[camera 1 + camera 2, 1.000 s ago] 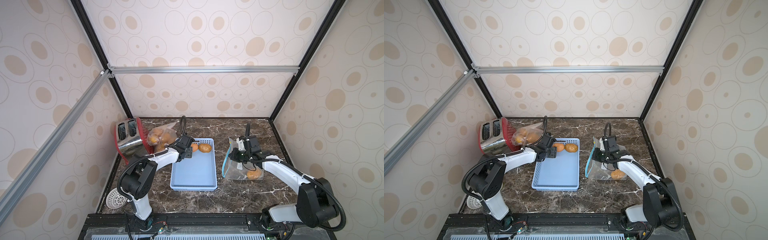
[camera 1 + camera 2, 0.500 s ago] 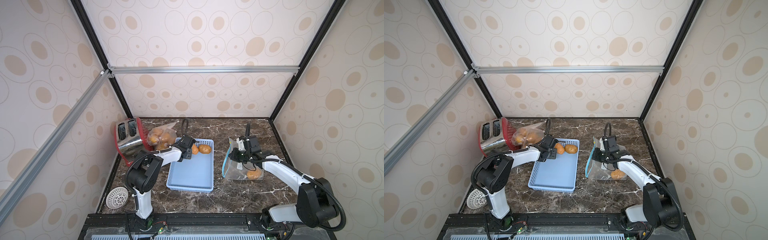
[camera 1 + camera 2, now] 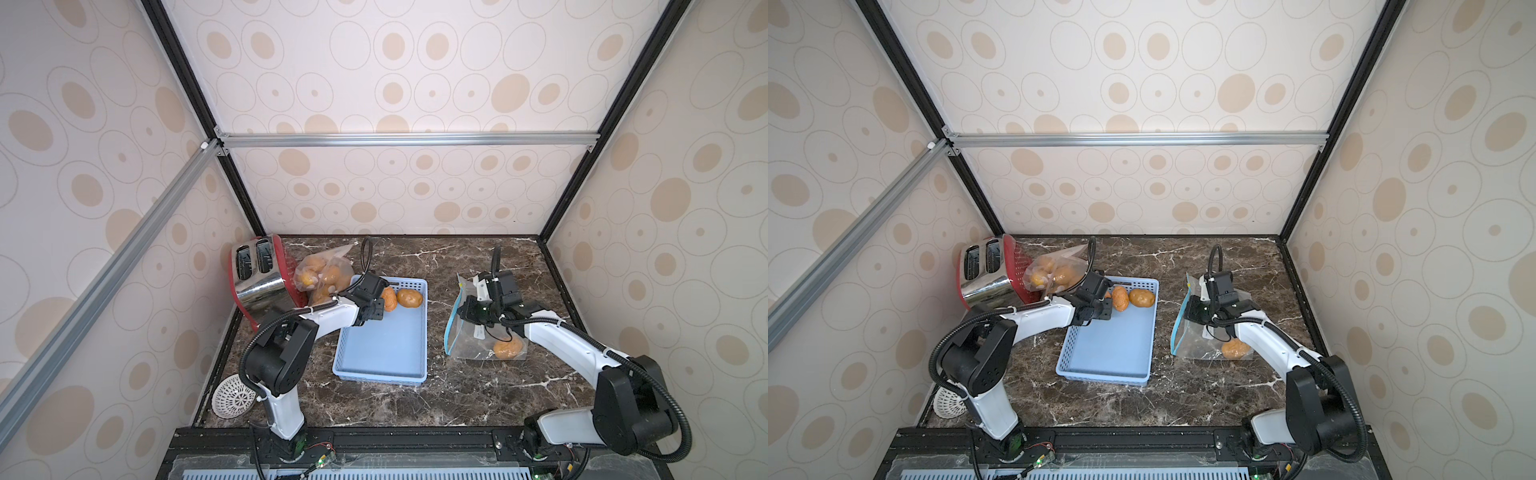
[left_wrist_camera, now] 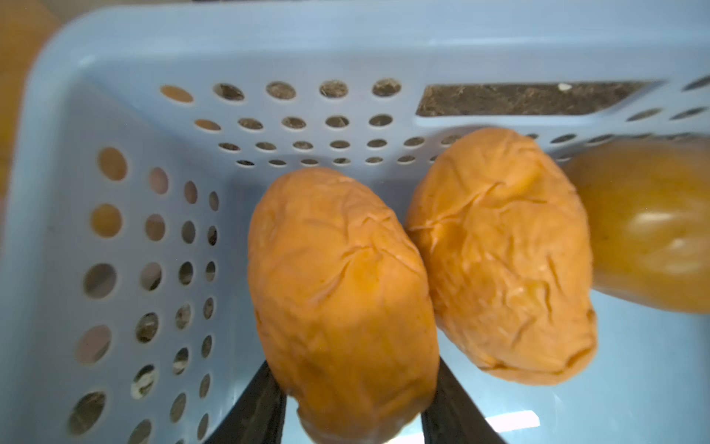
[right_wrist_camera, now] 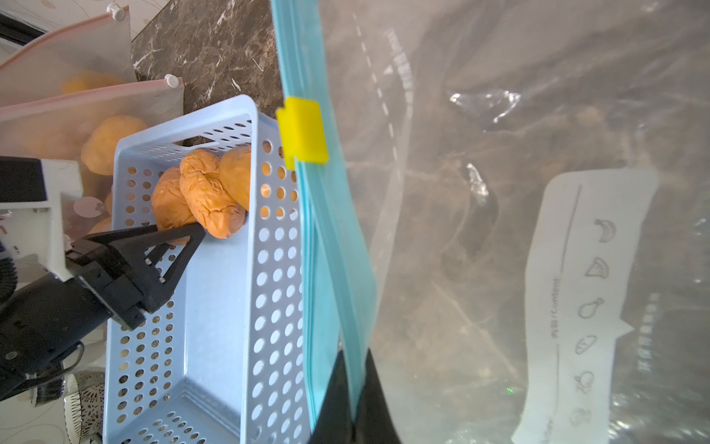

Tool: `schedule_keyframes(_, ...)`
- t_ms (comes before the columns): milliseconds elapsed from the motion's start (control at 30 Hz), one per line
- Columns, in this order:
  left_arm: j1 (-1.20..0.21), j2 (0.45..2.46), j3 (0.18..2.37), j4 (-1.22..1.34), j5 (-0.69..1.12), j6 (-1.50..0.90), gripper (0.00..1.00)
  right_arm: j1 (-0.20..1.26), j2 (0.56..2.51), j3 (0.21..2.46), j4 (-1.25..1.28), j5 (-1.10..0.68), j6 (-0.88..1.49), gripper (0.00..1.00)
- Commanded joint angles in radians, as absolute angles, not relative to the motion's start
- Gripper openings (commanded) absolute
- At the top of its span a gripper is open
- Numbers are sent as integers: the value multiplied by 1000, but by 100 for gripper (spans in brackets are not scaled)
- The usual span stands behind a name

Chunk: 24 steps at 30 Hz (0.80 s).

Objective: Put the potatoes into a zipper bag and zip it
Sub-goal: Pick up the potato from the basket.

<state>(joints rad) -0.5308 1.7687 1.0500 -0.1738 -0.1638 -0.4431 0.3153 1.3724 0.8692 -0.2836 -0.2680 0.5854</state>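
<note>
In the blue basket [image 3: 382,345], three potatoes [image 4: 342,300]

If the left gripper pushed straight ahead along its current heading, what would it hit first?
The wrinkled potato lying between the left gripper's fingers; whether they touch it is unclear. Behind it, probably next in line, stands the blue basket's perforated end wall.

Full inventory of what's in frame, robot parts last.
loose potatoes: 3, orange, basket's far end
basket: 1, light blue, table centre
zipper bag: 1, clear, blue zip, yellow slider, right of basket
bagged potato: 1, orange, inside it
filled bags: 2, pink zips, beside toaster
toaster: 1, red-chrome, left edge
strainer: 1, white, near-left corner
table: 1, dark marble
left gripper: 1, black, fingers flanking a loose potato
right gripper: 1, black, pinching zipper bag's zip
</note>
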Motion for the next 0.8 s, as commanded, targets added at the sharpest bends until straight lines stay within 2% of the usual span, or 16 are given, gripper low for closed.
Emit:
schedule_keyframes(0,-529,1680,1017,-165,-151,-458,48,323,1368,864,-287,-260,587,0)
schedule_keyframes(167,-529,1531,930,-146,-96,-448,48,322,1368,865,-285,-279,589,0)
schedule_keyframes(433,-537,1284,792,47,291,-418,47,324,1343,877,-277,-414,602,0)
schedule_keyframes(633,-590,1254,798,127,524,-401,46,324,1361,930,-294,-561,636,0)
schedule_keyframes(767,-680,1297,819,201,600,-396,45,331,1365,962,-301,-614,653,0)
